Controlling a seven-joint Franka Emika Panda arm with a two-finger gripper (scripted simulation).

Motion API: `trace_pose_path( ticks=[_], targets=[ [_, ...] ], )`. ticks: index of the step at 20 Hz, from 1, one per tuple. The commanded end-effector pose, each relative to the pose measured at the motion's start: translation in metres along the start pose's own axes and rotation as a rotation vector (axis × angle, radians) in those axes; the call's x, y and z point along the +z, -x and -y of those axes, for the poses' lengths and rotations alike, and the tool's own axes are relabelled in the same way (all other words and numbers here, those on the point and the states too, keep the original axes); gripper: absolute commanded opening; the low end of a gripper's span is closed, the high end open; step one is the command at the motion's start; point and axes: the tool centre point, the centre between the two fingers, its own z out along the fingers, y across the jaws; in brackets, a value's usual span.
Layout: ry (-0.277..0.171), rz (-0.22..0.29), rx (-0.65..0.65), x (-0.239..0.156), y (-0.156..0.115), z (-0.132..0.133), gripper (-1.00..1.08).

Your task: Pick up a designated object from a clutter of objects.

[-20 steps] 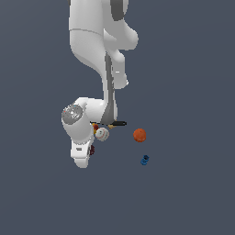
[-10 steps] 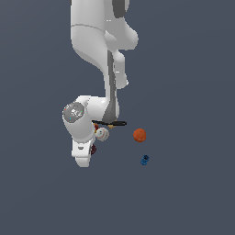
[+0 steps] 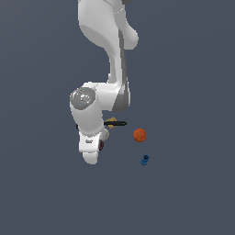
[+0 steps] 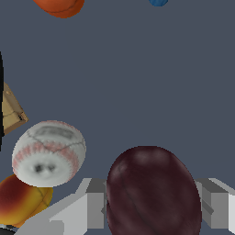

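Observation:
The maroon lump [image 4: 153, 193] fills the space between my gripper's [image 4: 152, 204] two grey fingers [image 4: 96, 204], which press against its two sides. It is held above the dark floor. In the exterior view only a sliver of the lump [image 3: 101, 145] shows beside my white hand [image 3: 90, 142], which hides the fingers. The rest of the clutter lies close by: a white ball [image 4: 48, 153], a yellow-red piece [image 4: 20, 199], a tan piece [image 4: 11, 110] and a black utensil [image 3: 117, 123].
An orange ball [image 3: 140, 135] and a small blue piece [image 3: 145, 159] lie apart toward the exterior view's right; both also show in the wrist view, the orange ball [image 4: 59, 5] and the blue piece [image 4: 158, 2]. The white ball sits right beside the lump.
My hand has risen slightly higher over the clutter and now covers most of the white ball. The orange ball and blue piece have not moved.

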Motion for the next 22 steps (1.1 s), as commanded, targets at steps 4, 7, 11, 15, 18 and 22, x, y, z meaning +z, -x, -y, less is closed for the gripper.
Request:
trace_pose_path(
  ticks=[4,7,11,15,18,22],
  targets=[
    [0.001,0.001,0.0,-0.057,-0.038,-0.005,-1.0],
    [0.001,0.001,0.0,-0.089,-0.06,-0.008,-1.0],
    [0.001,0.002,0.0,-0.131,-0.088,-0.013,-1.0],
    [0.001,0.002,0.0,-0.173,-0.116,-0.017,-1.0],
    [0.001,0.002,0.0,-0.203,-0.137,-0.021,-1.0],
    [0.001,0.001,0.0,-0.241,-0.162,-0.026,-1.0]
  ],
)
